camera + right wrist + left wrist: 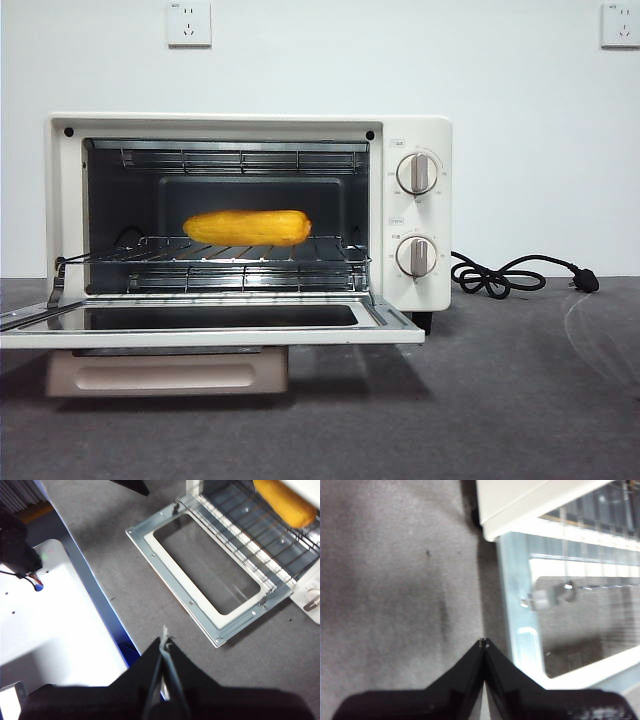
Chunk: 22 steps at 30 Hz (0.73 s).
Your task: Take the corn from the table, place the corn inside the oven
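Grey desk (520, 400) is carrying the cream oven (415, 130), door (210, 580) hanging open. Corn (247, 227) is lying on its rack: placement looking done. My left gripper (483, 642) and right gripper (164, 639) are hovering clenched, empty. Nothing remaining, unless closing.

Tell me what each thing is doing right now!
corn: lying on the wire rack inside the oven.
oven: door folded down, open.
cord: loose on the table, unplugged.
left end effector: shut, empty, beside the door.
right end effector: shut, empty, pulled away.
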Tool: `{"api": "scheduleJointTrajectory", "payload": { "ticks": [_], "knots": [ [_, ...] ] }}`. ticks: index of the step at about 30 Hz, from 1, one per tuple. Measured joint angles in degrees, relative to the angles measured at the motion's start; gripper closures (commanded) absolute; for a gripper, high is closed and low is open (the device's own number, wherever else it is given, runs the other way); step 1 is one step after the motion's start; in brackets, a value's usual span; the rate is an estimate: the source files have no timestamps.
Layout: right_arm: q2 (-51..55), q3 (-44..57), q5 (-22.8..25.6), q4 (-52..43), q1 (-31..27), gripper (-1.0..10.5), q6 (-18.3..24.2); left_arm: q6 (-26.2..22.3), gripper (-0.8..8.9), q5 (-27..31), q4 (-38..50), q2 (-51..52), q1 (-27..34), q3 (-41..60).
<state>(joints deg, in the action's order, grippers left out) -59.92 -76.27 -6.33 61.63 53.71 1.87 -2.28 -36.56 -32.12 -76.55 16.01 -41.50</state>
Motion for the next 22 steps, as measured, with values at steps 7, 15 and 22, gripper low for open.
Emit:
{"api": "scheduleJointTrajectory", "payload": {
  "ticks": [7,15,22],
  "knots": [
    [-3.0,0.0,-8.6,-0.1,-10.2,9.6,4.1,0.0,8.22,1.0,1.4,-5.5,0.0,0.0],
    [-3.5,0.0,-10.9,-0.1,-16.3,9.6,6.7,0.0,8.22,1.0,1.6,-11.1,-2.3,0.0],
    [-3.5,0.0,-11.6,-0.1,-18.1,9.6,7.6,0.0,8.22,0.3,1.5,-13.5,-6.2,0.0]
  ]
}}
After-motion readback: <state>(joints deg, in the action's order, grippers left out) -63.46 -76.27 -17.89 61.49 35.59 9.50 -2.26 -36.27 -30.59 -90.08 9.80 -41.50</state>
